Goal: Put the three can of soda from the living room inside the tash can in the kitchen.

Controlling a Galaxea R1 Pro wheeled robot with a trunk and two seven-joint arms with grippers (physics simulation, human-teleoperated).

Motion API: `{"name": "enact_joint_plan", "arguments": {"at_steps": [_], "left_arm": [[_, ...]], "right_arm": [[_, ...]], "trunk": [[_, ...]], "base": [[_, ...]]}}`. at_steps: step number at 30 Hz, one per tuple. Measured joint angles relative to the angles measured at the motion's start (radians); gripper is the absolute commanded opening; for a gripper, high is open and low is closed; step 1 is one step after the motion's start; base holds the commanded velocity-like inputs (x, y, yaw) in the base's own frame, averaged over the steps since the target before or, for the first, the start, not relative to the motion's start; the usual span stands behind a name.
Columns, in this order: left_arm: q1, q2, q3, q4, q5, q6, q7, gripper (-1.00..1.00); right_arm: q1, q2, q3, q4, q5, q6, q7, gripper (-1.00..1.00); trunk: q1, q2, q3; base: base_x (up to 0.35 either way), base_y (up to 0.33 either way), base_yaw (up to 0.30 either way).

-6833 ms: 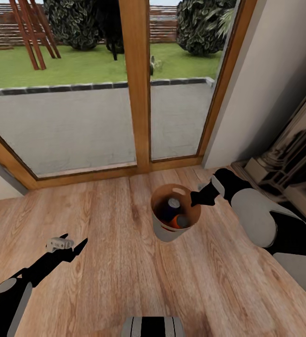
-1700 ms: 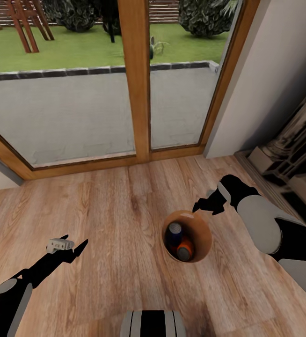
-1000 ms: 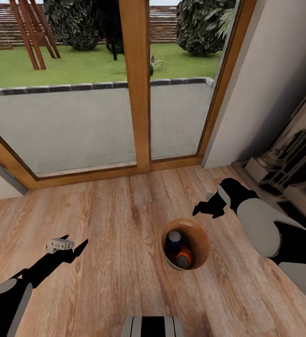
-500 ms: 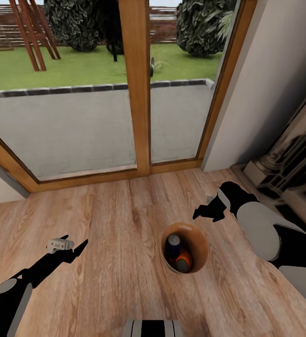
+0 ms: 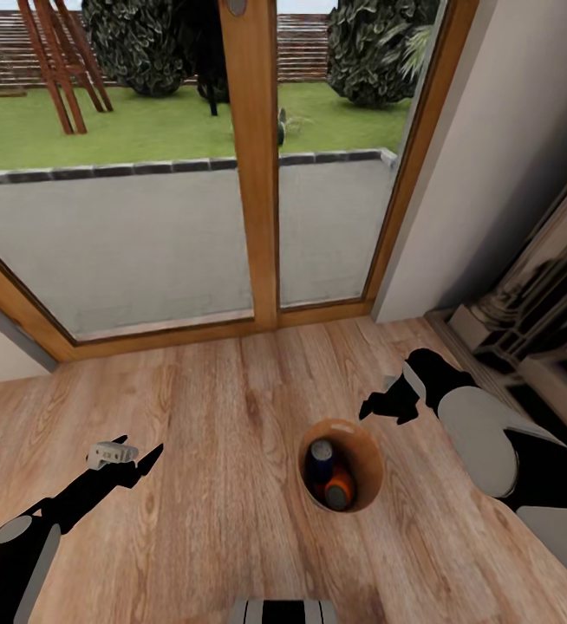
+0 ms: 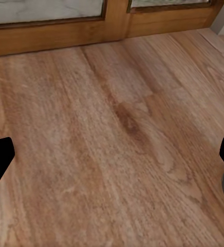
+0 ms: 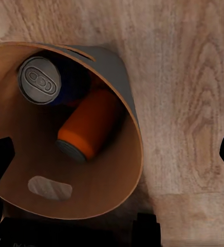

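Black fingertips at the two edges of the right wrist view show the right gripper spread wide, jaws holding nothing, hovering just beyond the far right rim of the round orange-lined bin with a grey outer wall that stands on the light wood plank floor. Inside the bin, the dark blue soda can with a silvery top stands upright, and a bright orange soda can leans beside it; a third can cannot be made out. At near left, the left gripper hangs over bare floor, its jaws also wide apart and empty. Wood-framed glass doors stand at the far side, a pale wall to their right.
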Motion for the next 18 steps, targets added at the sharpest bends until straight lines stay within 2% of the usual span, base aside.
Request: {"name": "enact_joint_plan", "arguments": {"at_steps": [5,14,16,18], "left_arm": [[0.0,0.0,0.0,0.0,-0.001,0.0,0.0,1.0],[0.0,0.0,0.0,0.0,-0.002,0.0,0.0,1.0],[0.0,0.0,0.0,0.0,-0.002,0.0,0.0,1.0],[0.0,0.0,0.0,0.0,-0.003,0.0,0.0,1.0]], "right_arm": [[0.012,0.001,0.0,-0.008,0.001,0.0,-0.007,1.0],[0.082,0.003,0.002,-0.072,0.003,-0.031,-0.006,1.0],[0.112,0.005,0.006,-0.124,0.003,-0.037,-0.004,1.0],[0.171,0.008,0.04,-0.224,0.003,-0.042,0.0,1.0]], "trunk": [[-0.019,0.035,0.016],[-0.054,0.098,0.044],[-0.061,0.112,0.05],[-0.069,0.126,0.056]], "base": [[0.0,0.0,0.0],[0.0,0.0,0.0],[0.0,0.0,0.0],[0.0,0.0,0.0]]}}
